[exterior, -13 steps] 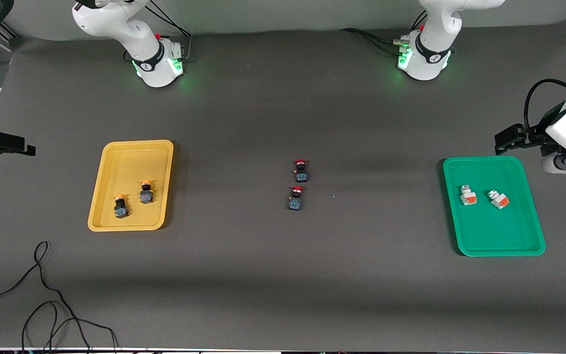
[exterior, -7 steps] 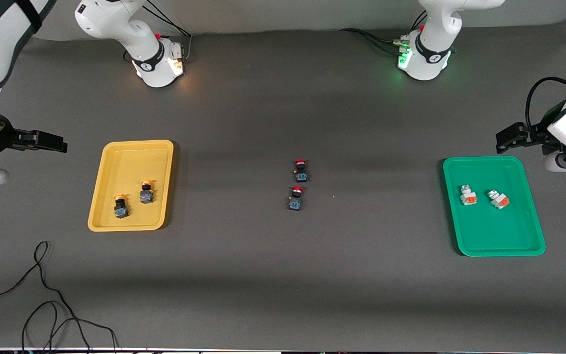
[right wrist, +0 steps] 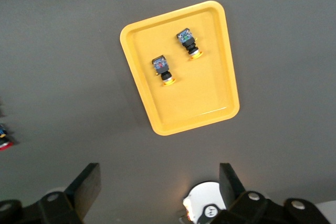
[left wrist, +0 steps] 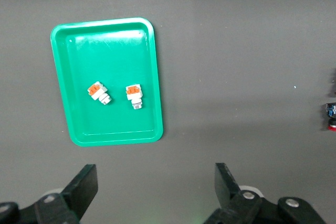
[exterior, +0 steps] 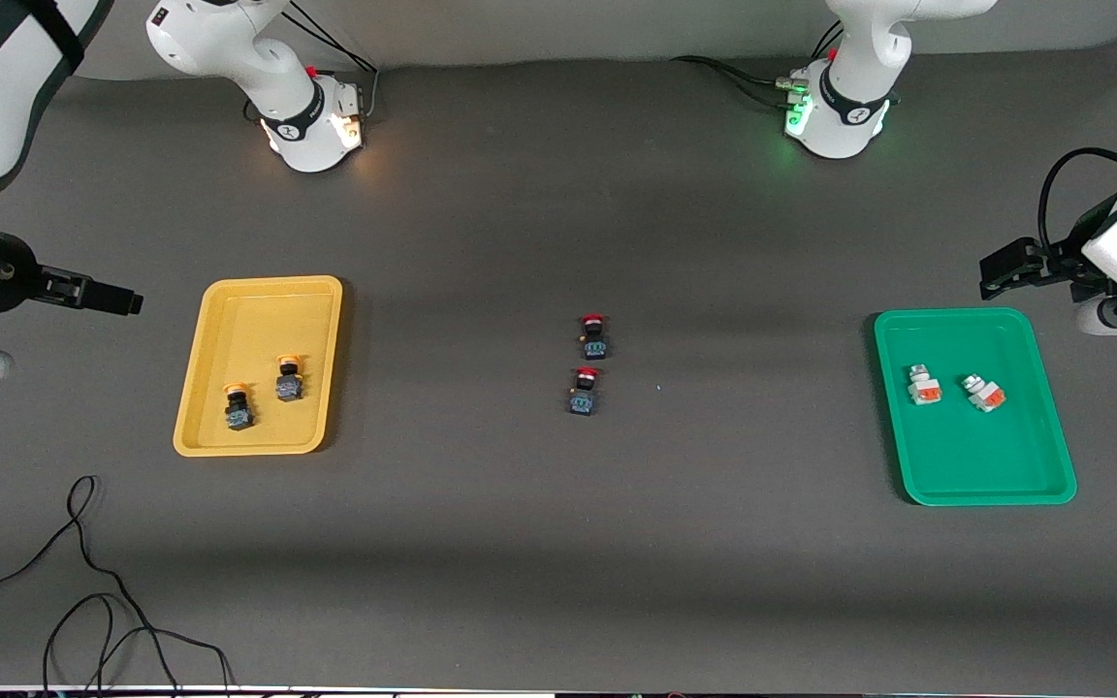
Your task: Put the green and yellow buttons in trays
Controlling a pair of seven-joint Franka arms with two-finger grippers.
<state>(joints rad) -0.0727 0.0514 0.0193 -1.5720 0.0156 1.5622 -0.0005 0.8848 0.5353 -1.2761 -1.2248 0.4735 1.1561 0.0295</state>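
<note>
The yellow tray [exterior: 259, 315] lies toward the right arm's end and holds two yellow-capped dark buttons [exterior: 239, 407] [exterior: 288, 379]. The green tray [exterior: 980, 456] lies toward the left arm's end and holds two white buttons with orange blocks [exterior: 923, 384] [exterior: 984, 393]. My right gripper [exterior: 125, 301] is open and empty, up over bare table beside the yellow tray. My left gripper [exterior: 997, 272] is open and empty, up over bare table by the green tray's corner. The left wrist view shows its gripper [left wrist: 155, 183] and the green tray [left wrist: 118, 51]. The right wrist view shows its gripper [right wrist: 157, 182] and the yellow tray [right wrist: 197, 98].
Two red-capped dark buttons [exterior: 594, 335] [exterior: 585, 391] stand on the grey table midway between the trays. A black cable [exterior: 83, 582] lies loose near the front camera at the right arm's end. The arm bases [exterior: 311, 121] [exterior: 835, 111] stand farthest from the front camera.
My right gripper has swung in from the edge of view toward the yellow tray. The right arm's base light has gone from green to amber. The left arm has barely moved.
</note>
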